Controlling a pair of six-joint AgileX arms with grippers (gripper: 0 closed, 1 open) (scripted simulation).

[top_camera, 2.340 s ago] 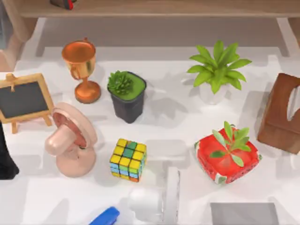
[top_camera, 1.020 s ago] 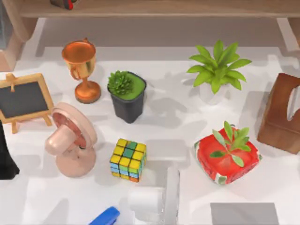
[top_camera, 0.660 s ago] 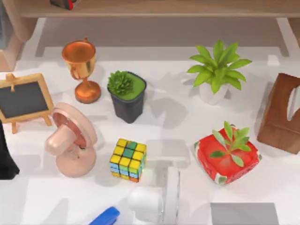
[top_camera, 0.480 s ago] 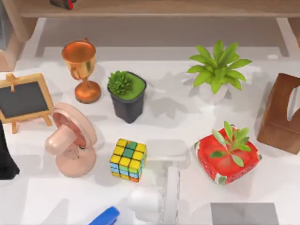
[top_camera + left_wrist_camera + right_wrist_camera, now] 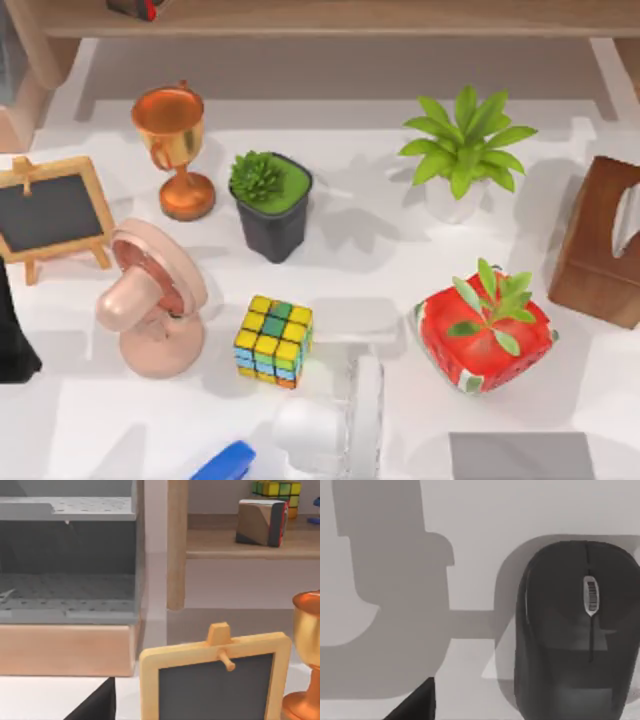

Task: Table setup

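A black computer mouse (image 5: 570, 630) lies on the white table right under my right wrist camera, and a dark edge of my right gripper (image 5: 415, 702) shows beside it. My left arm (image 5: 12, 340) stands at the table's left edge. A dark edge of my left gripper (image 5: 95, 705) shows in front of the small wooden chalkboard easel (image 5: 215, 680) (image 5: 50, 212). A copper trophy (image 5: 175, 150) stands right of the easel. A colour cube (image 5: 273, 341) sits at the middle front.
A pink fan (image 5: 150, 305), a black succulent pot (image 5: 270, 205), a white-potted plant (image 5: 462, 150), a red watermelon planter (image 5: 485, 335) and a brown tissue box (image 5: 600, 245) stand around. A white fan (image 5: 325, 430), a blue stapler (image 5: 225, 463) and a grey pad (image 5: 520, 455) line the front. A wooden shelf (image 5: 250, 542) runs along the back.
The shadows on the right side of the table have shifted slightly. None of the objects has moved.
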